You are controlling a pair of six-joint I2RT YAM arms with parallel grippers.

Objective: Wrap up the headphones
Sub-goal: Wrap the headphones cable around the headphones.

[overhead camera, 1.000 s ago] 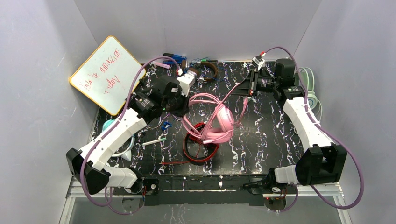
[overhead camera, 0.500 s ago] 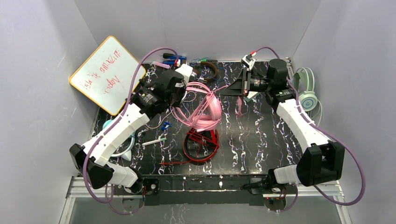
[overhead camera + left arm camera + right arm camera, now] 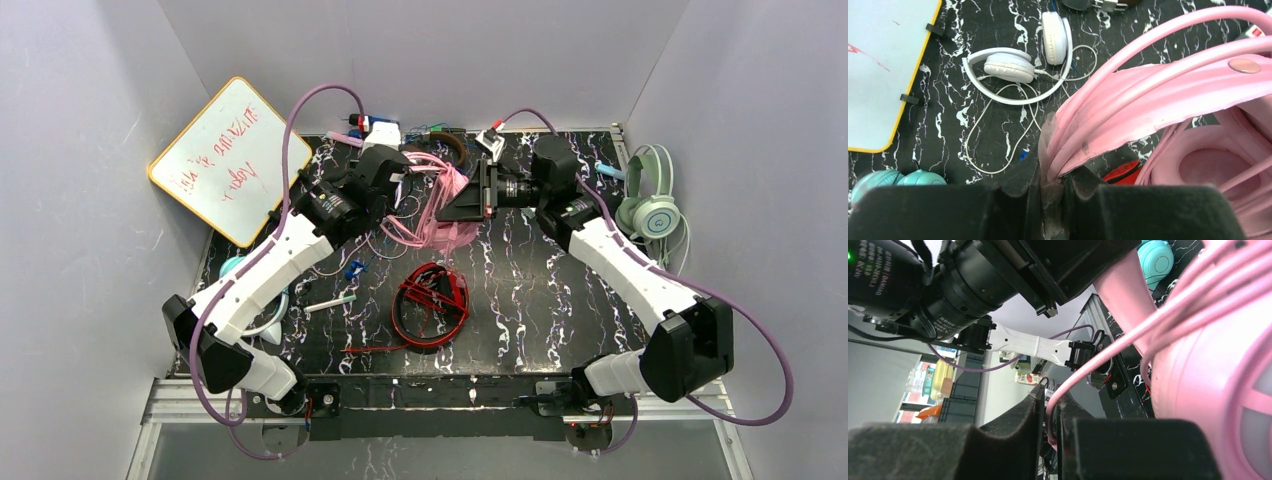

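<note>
The pink headphones (image 3: 447,186) hang above the back middle of the table, their cord looped around them. My left gripper (image 3: 398,186) is shut on the pink headband (image 3: 1128,115), which is pinched between its fingers (image 3: 1053,172). My right gripper (image 3: 445,210) sits close against the headphones from the right. In the right wrist view the pink cord (image 3: 1083,375) runs down between the right gripper's (image 3: 1050,407) fingers, which stand slightly apart around it. The pink ear cup (image 3: 1213,390) fills the right of that view.
Red headphones (image 3: 432,300) lie at table centre, white headphones (image 3: 1015,65) and teal ones (image 3: 893,180) to the left. Mint green headphones (image 3: 650,205) hang at the right edge. A whiteboard (image 3: 225,160) leans back left, and brown headphones (image 3: 455,148) lie at the back.
The left gripper has lifted the pink headphones and carried them toward the back. The right gripper has swung left up against them, and its fingers have eased apart around the cord.
</note>
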